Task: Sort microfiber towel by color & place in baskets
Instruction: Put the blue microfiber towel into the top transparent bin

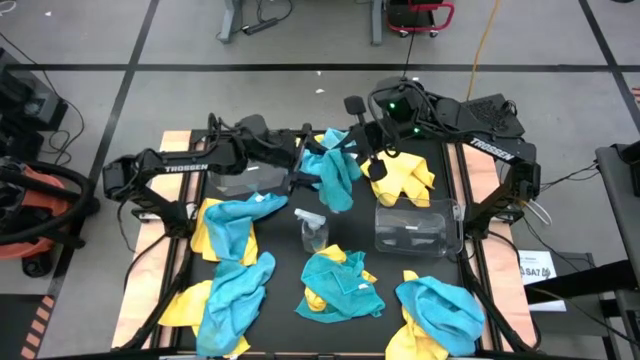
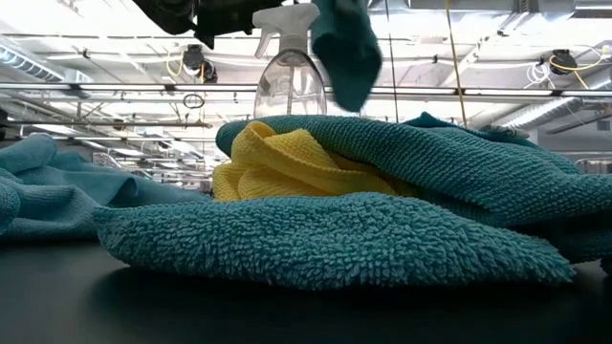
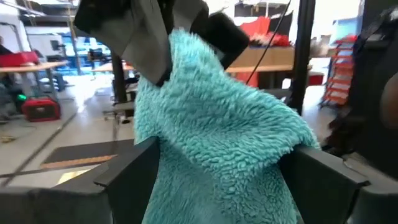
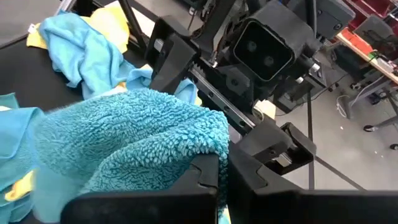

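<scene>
A turquoise microfiber towel (image 1: 337, 175) hangs above the middle of the table, with my right gripper (image 1: 350, 143) shut on its top. It also shows high in the low view as a hanging blue towel (image 2: 346, 48). My left gripper (image 1: 305, 165) stands level at the towel's left and is open. In its wrist view the towel (image 3: 217, 143) hangs between the two wide-apart fingers of my left gripper (image 3: 222, 149). One clear basket (image 1: 415, 228) stands right of centre. A second basket (image 1: 245, 182) lies under my left arm. My right gripper pinches a bunched top part of the turquoise towel (image 4: 205, 146) between its two fingers (image 3: 149, 46), slanting down from the table's far right. The towel hangs slack below the fingers, clear of the table. My left gripper: the towel fills the gap between its open fingers (image 3: 134, 171); I cannot tell whether they touch it.
A clear spray bottle (image 1: 312, 228) stands at mid-table. A yellow towel (image 1: 402, 175) lies behind the right basket. Mixed blue and yellow towel heaps lie at the left (image 1: 228, 225), near left (image 1: 225, 295), near middle (image 1: 340, 285) and near right (image 1: 437, 315).
</scene>
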Action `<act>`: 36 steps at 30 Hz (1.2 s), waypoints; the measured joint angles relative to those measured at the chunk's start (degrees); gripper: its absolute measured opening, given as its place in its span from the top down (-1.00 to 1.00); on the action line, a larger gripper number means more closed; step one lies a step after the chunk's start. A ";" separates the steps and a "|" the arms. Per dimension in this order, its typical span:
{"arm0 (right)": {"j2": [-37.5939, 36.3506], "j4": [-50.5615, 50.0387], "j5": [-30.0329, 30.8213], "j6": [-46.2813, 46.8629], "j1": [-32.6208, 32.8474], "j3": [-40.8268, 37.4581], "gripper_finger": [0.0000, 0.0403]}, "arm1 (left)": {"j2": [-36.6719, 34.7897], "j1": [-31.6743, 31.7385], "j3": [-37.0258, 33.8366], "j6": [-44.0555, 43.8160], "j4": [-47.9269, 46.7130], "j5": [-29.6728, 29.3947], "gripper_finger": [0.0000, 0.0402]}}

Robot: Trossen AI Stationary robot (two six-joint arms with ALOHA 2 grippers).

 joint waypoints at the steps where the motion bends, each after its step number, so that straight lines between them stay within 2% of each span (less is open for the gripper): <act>1: 0.05 -0.01 0.03 -0.22 -0.02 0.00 1.00 | -0.01 0.26 0.01 -0.75 0.38 0.47 -0.62; 12: 0.51 5.55 -0.50 -0.81 0.11 0.01 1.00 | 2.44 0.43 0.04 0.81 1.33 -2.01 -0.62; 17: 1.74 5.65 -3.03 -0.31 0.11 0.06 1.00 | 3.47 0.32 0.04 2.52 5.39 -2.72 -0.50; 20: 2.05 5.88 -3.03 -0.33 0.11 0.06 1.00 | 3.54 0.32 0.04 4.47 5.09 -3.00 -0.32; 23: 2.05 5.93 -3.01 -0.33 0.09 0.06 1.00 | 3.54 0.32 0.04 6.66 3.89 -2.95 -0.02; 26: 2.05 5.84 -1.38 0.08 0.04 0.06 1.00 | 3.54 0.33 0.04 8.83 2.51 -2.95 0.38; 29: 1.88 4.26 4.06 1.43 0.09 0.06 0.97 | 3.52 0.70 0.04 11.34 0.66 -2.98 0.83; 31: 1.87 2.13 7.73 1.71 0.08 0.06 0.91 | 3.18 1.42 0.01 11.44 0.05 -2.95 0.91; 34: 1.83 -2.00 12.93 2.99 0.04 0.06 0.74 | 1.32 2.59 -0.03 13.10 -2.52 -3.30 0.91; 36: 1.81 -4.31 17.30 3.97 0.04 0.06 0.59 | -0.69 3.39 -0.01 15.57 -6.95 -5.51 0.93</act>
